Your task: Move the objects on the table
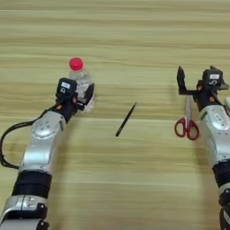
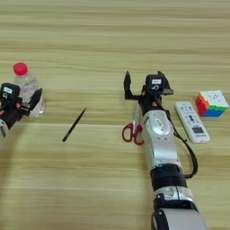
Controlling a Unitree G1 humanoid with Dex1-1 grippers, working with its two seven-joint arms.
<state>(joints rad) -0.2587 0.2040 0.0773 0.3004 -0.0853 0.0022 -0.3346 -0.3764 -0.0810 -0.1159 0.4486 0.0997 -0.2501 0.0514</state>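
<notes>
— What shows in the left eye view?
— The left gripper (image 1: 81, 96) is closed around the upright bottle (image 1: 81, 83) on the table (image 1: 134, 40). A pen (image 1: 126, 119) lies slanted mid-table. The right gripper (image 1: 195, 83) hangs with fingers spread, holding nothing, over the blade tips of the scissors (image 1: 187, 121).
— And the right eye view?
— Same scene, plus a remote (image 2: 192, 121) beside the right arm and a cube (image 2: 211, 103) just right of it.
</notes>
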